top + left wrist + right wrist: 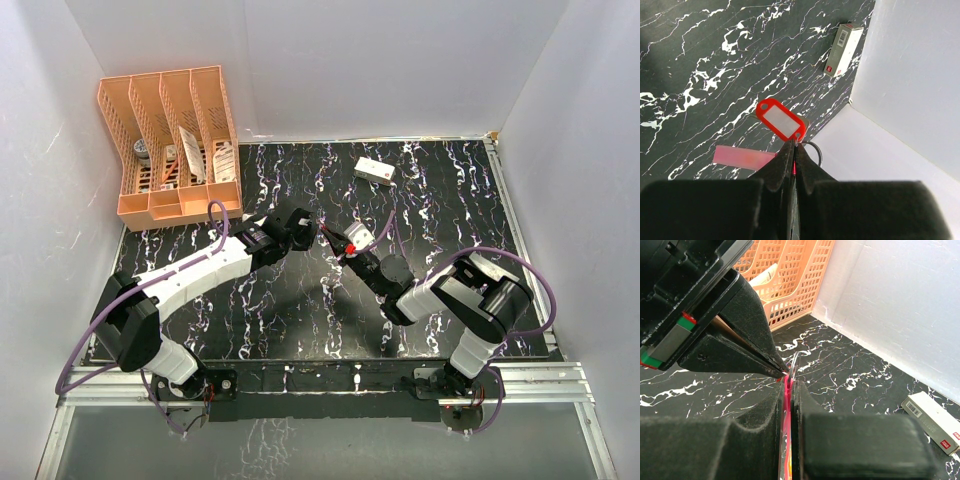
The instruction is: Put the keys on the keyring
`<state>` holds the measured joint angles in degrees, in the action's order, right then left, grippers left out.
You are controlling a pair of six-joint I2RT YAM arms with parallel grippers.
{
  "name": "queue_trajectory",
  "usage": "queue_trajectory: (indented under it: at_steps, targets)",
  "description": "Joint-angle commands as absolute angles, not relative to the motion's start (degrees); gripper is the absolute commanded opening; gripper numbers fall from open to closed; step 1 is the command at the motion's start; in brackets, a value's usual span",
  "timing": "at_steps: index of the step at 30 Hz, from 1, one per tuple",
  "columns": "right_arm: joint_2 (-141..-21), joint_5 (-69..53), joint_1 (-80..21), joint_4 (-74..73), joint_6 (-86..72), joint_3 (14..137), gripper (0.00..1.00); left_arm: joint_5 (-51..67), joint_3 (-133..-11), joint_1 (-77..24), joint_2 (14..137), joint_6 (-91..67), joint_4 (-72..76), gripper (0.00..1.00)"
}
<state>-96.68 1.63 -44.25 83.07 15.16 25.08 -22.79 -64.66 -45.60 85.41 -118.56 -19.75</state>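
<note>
Top view: both arms reach to the middle of the table (pixel 270 310) and meet tip to tip, L claw (pixel 320 232) from the left, R claw (pixel 344 247) from the right. What sits btwn them is too small to sort out here. A white box (pixel 375 171) lies well apart at the far side. An orange file rack (pixel 170 150) stands in the far-left corner.

L wrist view: L claw's fingers are pressed together, pinching right where the keyring (pixel 817 150) begins. Its thin wire loop curls out just beside the tips on the right, and its pink tag (pixel 742 157) sticks out to the left. The red key (pixel 781 119), a red frame w/ a pale window, hangs just past the tips, its small end hole at the ring. Whether that hole is already on the wire can't be told.

R wrist view: R claw's fingers are together too, clamped on a thin pink-red strip (pixel 787 430) seen edge-on; which piece that is can't be told. L claw's tips meet it nose to nose, w/ the ring wire rising just above the joint.

Judgement: the step in hand is prob. threading the red key onto the ring. The next move calls for L to hold the ring steady while R works the key's hole along the wire w/ tiny turns. A slip could drop the lot. The pale metal key isn't seen in any view and would need finding after.
</note>
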Motion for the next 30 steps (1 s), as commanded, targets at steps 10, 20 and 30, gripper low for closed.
queue_trajectory:
  at_steps: [10, 20, 30]
  targets:
    - [-94.4, 2.6, -44.5, 104.0, 16.7, 27.2, 0.0, -21.5, -63.8, -45.9, 83.9, -119.2, -19.5, 0.0]
    - [-94.1, 3.3, -44.5, 104.0, 17.1, 27.2, 0.0, -20.7, -62.9, -45.9, 83.5, -119.8, -19.5, 0.0]
    - [-94.2, 2.9, -44.5, 104.0, 16.5, 27.5, 0.0, -20.7, -62.4, -45.9, 83.0, -120.4, -19.4, 0.0]
